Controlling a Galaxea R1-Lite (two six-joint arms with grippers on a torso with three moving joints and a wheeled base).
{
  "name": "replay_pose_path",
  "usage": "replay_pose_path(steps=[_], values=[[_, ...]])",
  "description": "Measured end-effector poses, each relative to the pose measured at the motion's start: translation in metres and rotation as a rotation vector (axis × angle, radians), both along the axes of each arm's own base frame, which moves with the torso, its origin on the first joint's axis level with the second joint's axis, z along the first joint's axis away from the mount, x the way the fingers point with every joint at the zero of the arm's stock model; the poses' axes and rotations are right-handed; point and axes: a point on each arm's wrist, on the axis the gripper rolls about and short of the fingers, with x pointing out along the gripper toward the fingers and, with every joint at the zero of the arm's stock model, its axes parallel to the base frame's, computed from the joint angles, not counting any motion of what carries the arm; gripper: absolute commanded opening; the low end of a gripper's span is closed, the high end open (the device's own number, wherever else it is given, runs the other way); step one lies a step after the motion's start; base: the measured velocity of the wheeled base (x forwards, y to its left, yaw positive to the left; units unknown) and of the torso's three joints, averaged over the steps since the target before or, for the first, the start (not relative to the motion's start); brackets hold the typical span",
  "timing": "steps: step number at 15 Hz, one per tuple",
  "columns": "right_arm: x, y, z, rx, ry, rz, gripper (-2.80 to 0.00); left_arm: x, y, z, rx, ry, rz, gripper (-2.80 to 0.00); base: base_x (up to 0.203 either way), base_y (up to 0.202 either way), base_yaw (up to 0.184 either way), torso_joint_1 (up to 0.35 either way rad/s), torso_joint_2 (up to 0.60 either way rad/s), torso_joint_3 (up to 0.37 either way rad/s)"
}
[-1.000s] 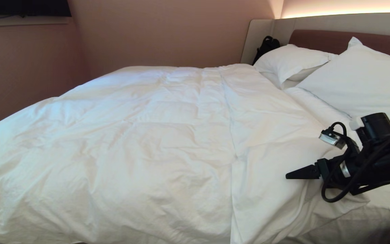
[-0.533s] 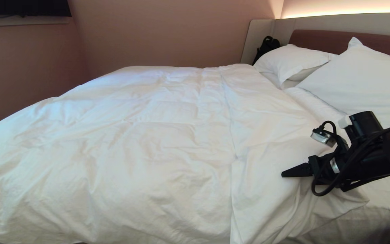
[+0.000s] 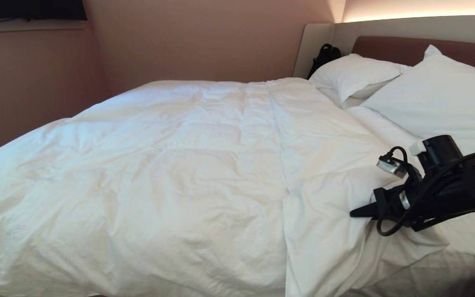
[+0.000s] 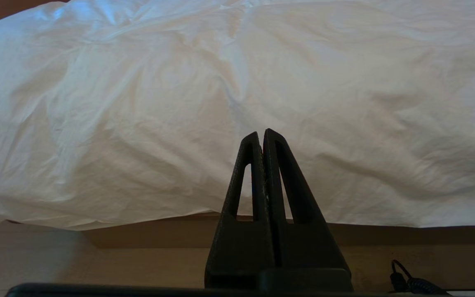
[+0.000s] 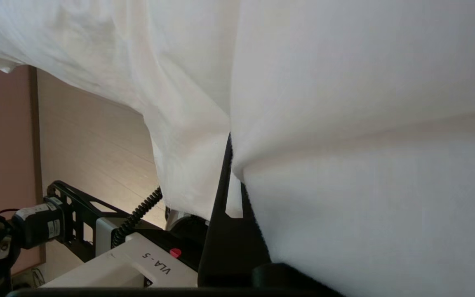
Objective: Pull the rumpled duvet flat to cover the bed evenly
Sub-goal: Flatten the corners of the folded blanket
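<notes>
The white, wrinkled duvet (image 3: 188,173) lies over most of the bed (image 3: 406,47), with its near right corner bunched and folded. At that fold my right gripper (image 3: 355,213) slants down, shut on the duvet. In the right wrist view the gripper (image 5: 230,140) has cloth (image 5: 344,82) draped over it, so only one black finger (image 5: 221,194) shows. My left gripper (image 4: 261,134) is shut and empty. It is parked low beside the bed, facing the duvet's hanging edge (image 4: 179,103).
Two white pillows (image 3: 353,72) (image 3: 443,95) lean at the headboard, with a black bag (image 3: 324,55) behind them. Bare sheet (image 3: 468,243) shows right of the fold. A pink wall (image 3: 35,82) runs along the far side. The brown platform base (image 4: 386,235) shows under the duvet.
My right arm has edged left into the duvet's fold and its fingers have shut on the cloth, which now puckers around the tip. The left arm has not moved.
</notes>
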Motion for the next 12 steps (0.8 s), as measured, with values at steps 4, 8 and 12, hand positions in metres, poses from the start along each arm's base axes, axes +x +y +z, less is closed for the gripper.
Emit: replay_pose_path(steps=[4, 8, 12], values=[[-0.004, -0.002, 0.024, 0.018, -0.067, -0.03, -2.8, 0.0, 0.0, 0.0, 0.0, 0.0, 0.0, -2.8, 0.0, 0.0, 0.0, 0.0, 0.0, 0.0], [-0.022, -0.004, 0.063, 0.016, -0.19, -0.077, -2.8, 0.0, 0.0, 0.0, 0.0, 0.0, 0.0, -2.8, 0.0, 0.0, 0.0, 0.0, 0.0, 0.0], [-0.041, -0.005, 0.107, 0.036, -0.301, -0.108, -2.8, 0.0, 0.0, 0.0, 0.0, 0.0, 0.0, -2.8, 0.0, 0.0, 0.0, 0.0, 0.0, 0.0]])
